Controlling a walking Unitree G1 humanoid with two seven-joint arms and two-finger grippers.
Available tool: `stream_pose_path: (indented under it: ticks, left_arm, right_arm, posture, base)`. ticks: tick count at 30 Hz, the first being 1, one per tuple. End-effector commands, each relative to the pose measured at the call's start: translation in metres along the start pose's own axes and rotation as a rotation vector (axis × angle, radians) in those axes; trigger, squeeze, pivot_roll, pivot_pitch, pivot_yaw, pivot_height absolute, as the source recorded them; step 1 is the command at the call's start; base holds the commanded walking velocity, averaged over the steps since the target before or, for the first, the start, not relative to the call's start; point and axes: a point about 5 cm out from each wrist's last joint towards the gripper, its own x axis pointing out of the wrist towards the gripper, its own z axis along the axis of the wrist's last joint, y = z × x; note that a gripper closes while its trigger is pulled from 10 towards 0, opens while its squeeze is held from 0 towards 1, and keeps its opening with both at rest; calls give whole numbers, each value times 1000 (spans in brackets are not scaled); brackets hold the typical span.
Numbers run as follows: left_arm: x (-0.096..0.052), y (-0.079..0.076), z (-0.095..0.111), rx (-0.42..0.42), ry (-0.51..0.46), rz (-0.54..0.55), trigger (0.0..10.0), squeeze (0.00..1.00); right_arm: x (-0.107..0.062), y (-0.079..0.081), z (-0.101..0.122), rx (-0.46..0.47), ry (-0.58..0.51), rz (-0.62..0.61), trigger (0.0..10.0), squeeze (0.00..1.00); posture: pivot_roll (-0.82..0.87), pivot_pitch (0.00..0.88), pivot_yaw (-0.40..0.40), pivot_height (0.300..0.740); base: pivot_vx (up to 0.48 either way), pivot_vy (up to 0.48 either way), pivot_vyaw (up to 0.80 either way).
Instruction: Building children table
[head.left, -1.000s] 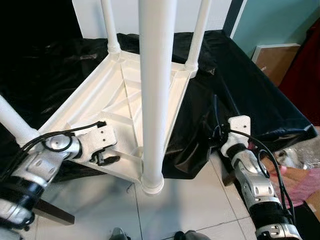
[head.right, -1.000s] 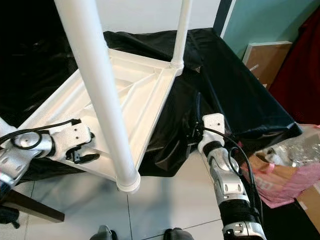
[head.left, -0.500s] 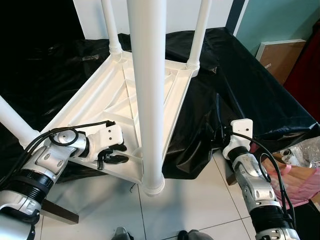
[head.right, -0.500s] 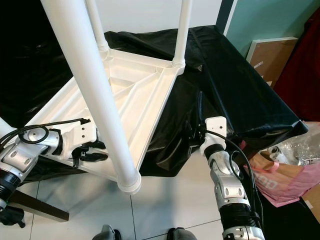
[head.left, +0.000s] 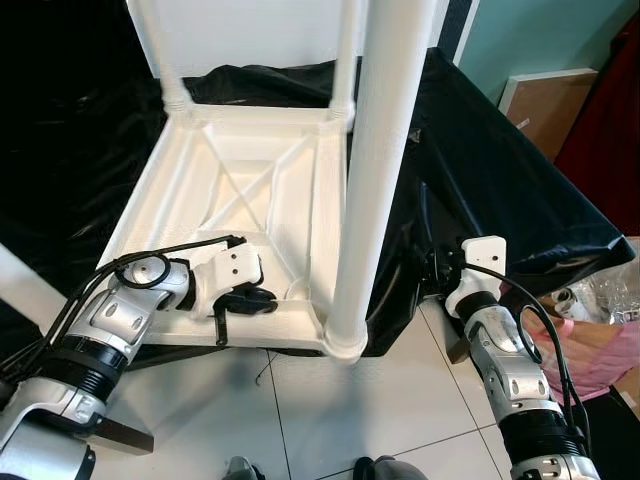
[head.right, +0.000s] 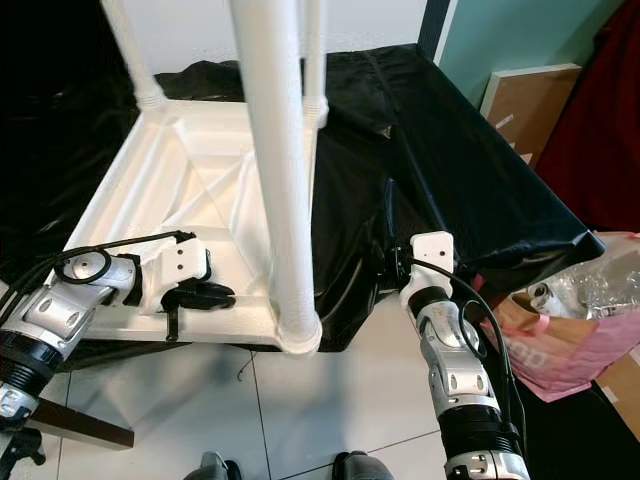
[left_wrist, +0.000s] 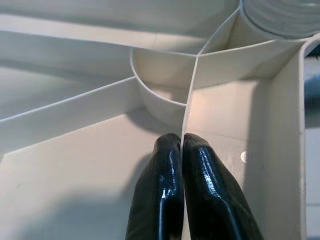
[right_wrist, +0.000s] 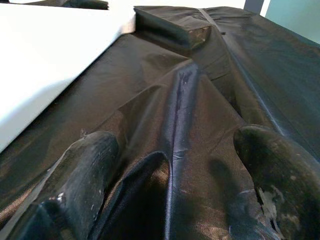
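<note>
Four white legs stand up from the upturned children's table (head.left: 245, 190), which lies top-down on a black cloth (head.left: 500, 190) draped over a low surface, so you are looking into its ribbed underside. Your nearest leg (head.left: 375, 170) rises from the near right corner and crosses the middle of the head view; two more legs stand at the far corners, and the fourth shows at the left edge. Your left gripper (head.left: 248, 299) sits inside the near edge of the underside, just left of that nearest leg. From the left wrist camera you can see its two black fingers (left_wrist: 161, 200) pressed together on a thin upright rib (left_wrist: 189, 100) of the frame, the rib running up from between the tips to a curved socket wall. Your right gripper (right_wrist: 175, 190) is off the table, down at the right by the hanging fold of the cloth; its fingers (right_wrist: 85, 170) stand apart with only the black fabric in front of them. To the far right of you, a pink bag (head.right: 560, 350) with clear plastic lies on a black surface beside the tiled floor (head.left: 400, 420), and a brown board (head.left: 545, 110) leans against the teal wall.
</note>
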Motion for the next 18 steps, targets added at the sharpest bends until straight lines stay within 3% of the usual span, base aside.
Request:
stream_pose_path:
  ticks: [1, 4, 6, 7, 8, 13, 14, 18]
  left_arm:
    - [-13, 23, -7, -50, 4, 347, 0, 0]
    - [-12, 26, -7, -55, 1, 388, 0, 0]
    - [-11, 30, -6, -53, -9, 453, 6627, 0]
    - [-11, 30, -6, -53, -9, 453, 6627, 0]
    - [-8, 33, -4, -51, -17, 486, 10000, 0]
    - [-2, 38, 2, -100, -80, 572, 10000, 0]
    - [-1, 40, 5, -124, -102, 608, 10000, 1000]
    - [-1, 42, 6, -130, -116, 641, 10000, 1000]
  right_arm:
    - [1, 2, 0, 8, 4, 2, 10000, 0]
    - [1, 3, 0, 9, 4, 3, 10000, 0]
    - [2, 3, 0, 10, 4, 5, 10000, 0]
    - [2, 3, 0, 10, 4, 5, 10000, 0]
    - [2, 4, 0, 12, 4, 7, 10000, 0]
    - [3, 6, 0, 16, 4, 11, 10000, 0]
    - [3, 6, 0, 17, 3, 10, 10000, 0]
    - [3, 6, 0, 17, 2, 10, 10000, 0]
  posture:
    - [-11, 142, -16, 740]
    - [-12, 141, -18, 740]
    - [-9, 140, -22, 740]
    - [-9, 140, -22, 740]
    - [-9, 140, -24, 740]
    - [-10, 138, -26, 740]
    - [-12, 135, -25, 740]
    - [-15, 133, -23, 740]
  base:
    - [0, 0, 0]
    - [0, 0, 0]
    - [0, 0, 0]
    - [0, 0, 0]
    - [0, 0, 0]
    - [0, 0, 0]
    - [0, 0, 0]
    - [0, 0, 0]
